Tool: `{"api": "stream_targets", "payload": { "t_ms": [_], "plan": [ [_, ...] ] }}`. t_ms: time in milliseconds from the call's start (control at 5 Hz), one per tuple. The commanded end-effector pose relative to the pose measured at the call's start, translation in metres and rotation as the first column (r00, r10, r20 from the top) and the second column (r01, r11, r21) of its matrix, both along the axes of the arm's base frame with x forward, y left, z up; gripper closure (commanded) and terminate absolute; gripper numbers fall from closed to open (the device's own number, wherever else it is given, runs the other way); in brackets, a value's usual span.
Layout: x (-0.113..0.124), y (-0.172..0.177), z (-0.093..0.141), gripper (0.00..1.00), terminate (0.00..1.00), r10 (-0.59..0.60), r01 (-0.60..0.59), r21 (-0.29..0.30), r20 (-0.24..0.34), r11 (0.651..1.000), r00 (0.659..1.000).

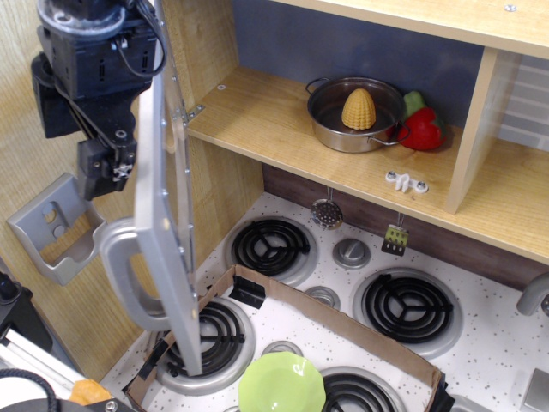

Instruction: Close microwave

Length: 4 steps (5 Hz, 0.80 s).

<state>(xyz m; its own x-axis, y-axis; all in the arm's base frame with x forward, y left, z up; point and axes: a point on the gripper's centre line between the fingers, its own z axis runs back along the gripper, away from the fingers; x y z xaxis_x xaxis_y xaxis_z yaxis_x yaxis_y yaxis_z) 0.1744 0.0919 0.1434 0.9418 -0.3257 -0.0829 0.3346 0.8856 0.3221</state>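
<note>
The microwave (257, 120) is a light wood compartment, and its grey door (167, 215) stands open, hinged at the left and seen almost edge-on. The door's chunky grey loop handle (120, 275) sticks out to the left. My black gripper (105, 163) is at the upper left, on the outer side of the door and close against it, above the handle. Its fingers are partly hidden, but the jaws stand wide open. Inside the compartment are a steel pot (328, 101) holding a yellow corn cob (358, 108), and a red pepper (420, 129).
A small grey holder (51, 227) is fixed to the wooden wall at left, below my gripper. Below the shelf lies a white stovetop with black burners (270, 245), a cardboard strip (334, 318) and a green plate (281, 382). A small strainer (327, 213) hangs at the back.
</note>
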Motion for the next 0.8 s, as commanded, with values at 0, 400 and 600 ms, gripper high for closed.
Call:
{"api": "stream_targets", "payload": {
  "t_ms": [0,400,600],
  "plan": [
    [0.038,-0.025,0.006,0.0,0.0,0.039,-0.021,-0.086,0.212,0.996,0.977],
    [0.067,-0.052,0.022,0.0,0.0,0.064,-0.012,-0.121,0.433,0.993,0.899],
    [0.082,-0.064,0.024,0.0,0.0,0.072,0.006,-0.145,0.522,0.989,0.85]
  ]
}}
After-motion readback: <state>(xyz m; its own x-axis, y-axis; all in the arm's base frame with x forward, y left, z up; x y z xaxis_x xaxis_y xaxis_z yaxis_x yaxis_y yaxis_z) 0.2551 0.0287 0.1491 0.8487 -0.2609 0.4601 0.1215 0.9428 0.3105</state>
